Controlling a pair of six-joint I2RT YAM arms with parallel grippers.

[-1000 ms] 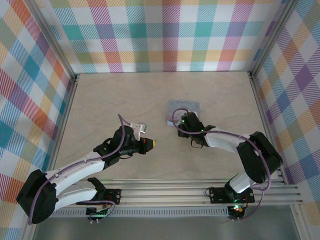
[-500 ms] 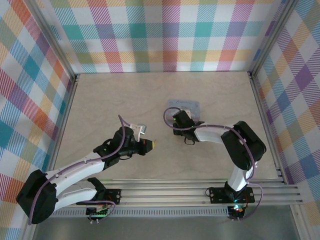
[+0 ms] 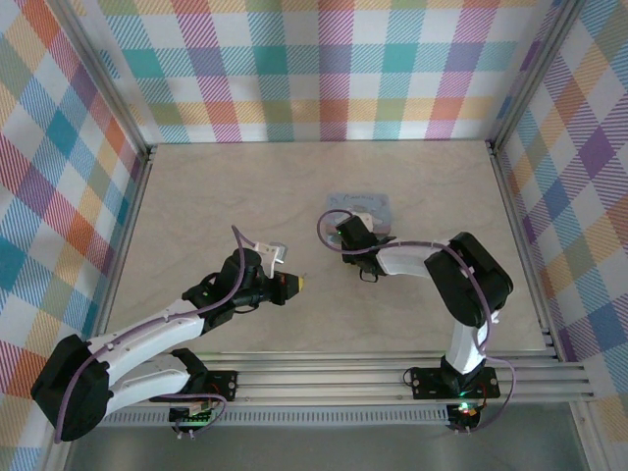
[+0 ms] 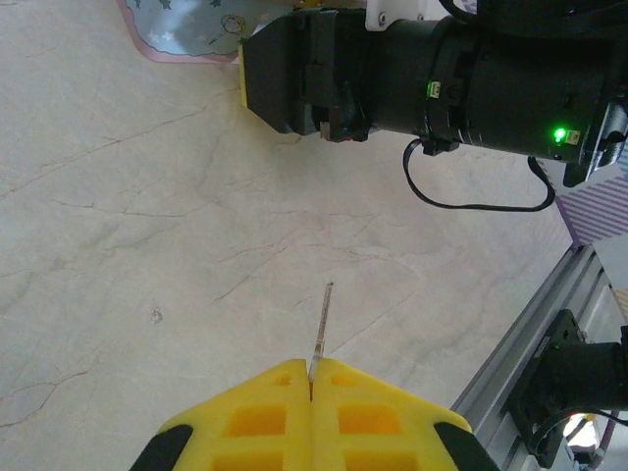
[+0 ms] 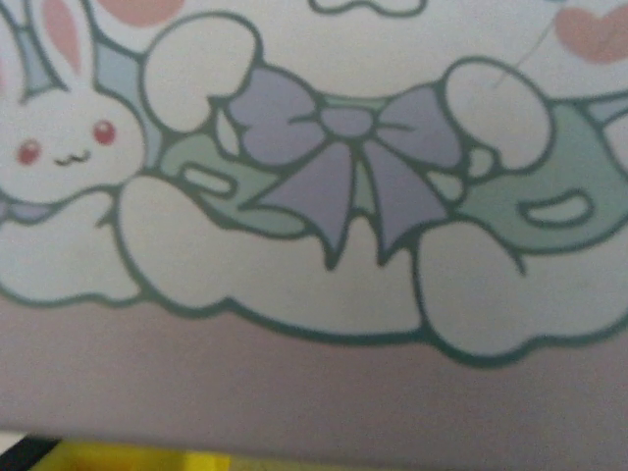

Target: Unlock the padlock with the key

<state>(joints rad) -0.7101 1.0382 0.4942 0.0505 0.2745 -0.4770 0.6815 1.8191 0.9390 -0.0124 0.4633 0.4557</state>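
Observation:
My left gripper (image 4: 311,365) is shut on the key (image 4: 322,319), a thin pale blade that sticks out forward between the yellow pads, above the bare table. In the top view the left gripper (image 3: 297,283) hangs left of centre. My right gripper (image 3: 343,229) is pressed up against the near left side of the pale blue cartoon tin box (image 3: 367,208). In the right wrist view the box's bunny and bow print (image 5: 343,186) is very close, with a sliver of yellow pad (image 5: 108,457) at the bottom edge. The padlock is hidden.
In the left wrist view the right arm's black wrist (image 4: 442,69) with a green light crosses the top, beside the box's corner (image 4: 182,29). An aluminium rail (image 3: 392,373) runs along the near table edge. Plaid walls (image 3: 324,69) enclose the table.
The right gripper has slid left and slightly farther along the tin box, with its arm folding in. The left arm and the key have stayed still.

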